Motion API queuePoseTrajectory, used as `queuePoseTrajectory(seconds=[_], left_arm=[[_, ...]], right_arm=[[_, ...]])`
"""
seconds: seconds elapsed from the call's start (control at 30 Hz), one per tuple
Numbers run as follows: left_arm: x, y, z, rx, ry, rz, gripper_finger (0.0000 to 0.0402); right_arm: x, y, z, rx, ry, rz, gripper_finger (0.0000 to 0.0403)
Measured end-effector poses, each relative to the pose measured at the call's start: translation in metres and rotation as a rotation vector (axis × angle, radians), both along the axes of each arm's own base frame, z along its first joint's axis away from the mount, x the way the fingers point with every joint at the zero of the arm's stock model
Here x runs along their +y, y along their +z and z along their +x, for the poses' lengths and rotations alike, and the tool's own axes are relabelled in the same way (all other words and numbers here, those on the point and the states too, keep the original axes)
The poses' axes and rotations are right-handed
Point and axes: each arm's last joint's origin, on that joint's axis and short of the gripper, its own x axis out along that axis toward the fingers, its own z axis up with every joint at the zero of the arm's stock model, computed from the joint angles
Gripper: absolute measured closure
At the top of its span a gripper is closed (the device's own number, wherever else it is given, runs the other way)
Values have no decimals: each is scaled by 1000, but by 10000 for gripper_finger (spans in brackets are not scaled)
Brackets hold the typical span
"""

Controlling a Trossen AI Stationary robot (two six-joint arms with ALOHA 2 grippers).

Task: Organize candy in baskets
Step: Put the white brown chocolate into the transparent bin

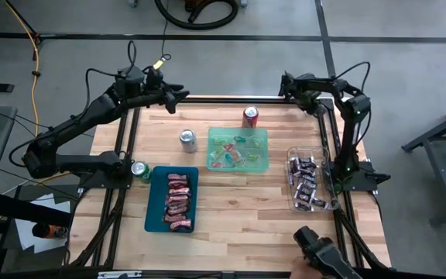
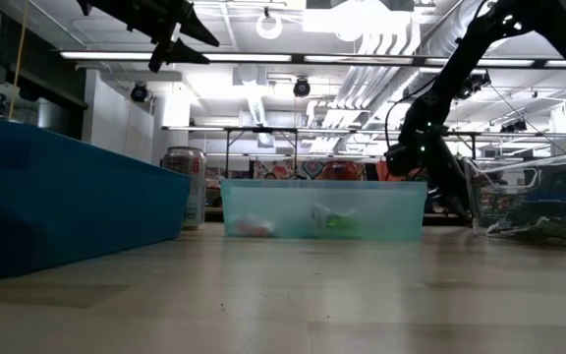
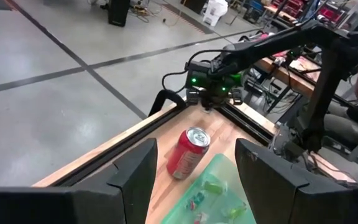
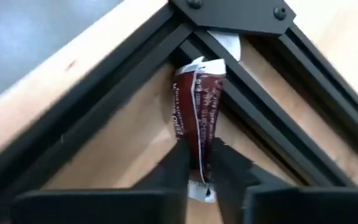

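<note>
Three baskets sit on the wooden table: a dark teal basket (image 1: 171,200) with red and dark candies, a light green basket (image 1: 238,149) with bright candies, and a clear basket (image 1: 310,180) with dark candies. My right gripper (image 4: 199,168) is low in the table's far right corner (image 1: 285,85), shut on a dark red candy bar (image 4: 197,106). The bar's far end points into the corner of the black frame. My left gripper (image 3: 194,180) is open, high over the table's far left edge (image 1: 180,94), and holds nothing. My right gripper pinches the dark red candy bar between its two fingers at the bar's near end (image 4: 199,146). The fingers lie along the bar. The crimped wrapper edge (image 4: 197,190) shows in the gap between them. Whether the bar rests on the wood, I cannot tell.
A red can (image 1: 250,116) stands behind the green basket, a silver can (image 1: 188,139) to its left, and a green can (image 1: 139,169) beside the teal basket. Black frame rails (image 4: 260,81) close in the corner. A dark device (image 1: 320,252) sits at the near edge.
</note>
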Motion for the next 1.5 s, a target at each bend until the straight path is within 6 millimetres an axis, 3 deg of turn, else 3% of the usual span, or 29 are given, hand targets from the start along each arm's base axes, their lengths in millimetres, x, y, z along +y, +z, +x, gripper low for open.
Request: queuePoseTrajectory(seconds=[0.1,0.2,0.27,0.37,0.53,0.7,0.87,1.03,1.27,1.5], left_arm=[[-1,0,-1,1,0,-1,199],[-3,3,-3,-9,-6,5,199],[-5,5,-4,-24,-33,12,199],[-7,8,-6,-40,-68,20,199],[-4,8,-8,-31,-59,51,199],[-2,15,-5,-76,-68,131,199],[-2,24,2,-167,-80,191,199],[-7,24,20,-227,-139,172,199],[-29,5,71,-229,-323,156,199],[-50,-5,101,-265,-435,211,199]], right_arm=[[4,0,5,10,90,36,393],[4,10,13,-14,216,25,388],[8,27,18,-7,317,1,394],[14,64,25,12,497,-99,400],[38,143,32,-49,805,-349,401],[79,216,36,-250,1236,-629,402],[123,261,44,-569,1649,-869,402],[159,274,67,-806,1929,-939,402],[197,259,110,-751,2258,-910,402],[207,253,121,-705,2324,-902,402]])
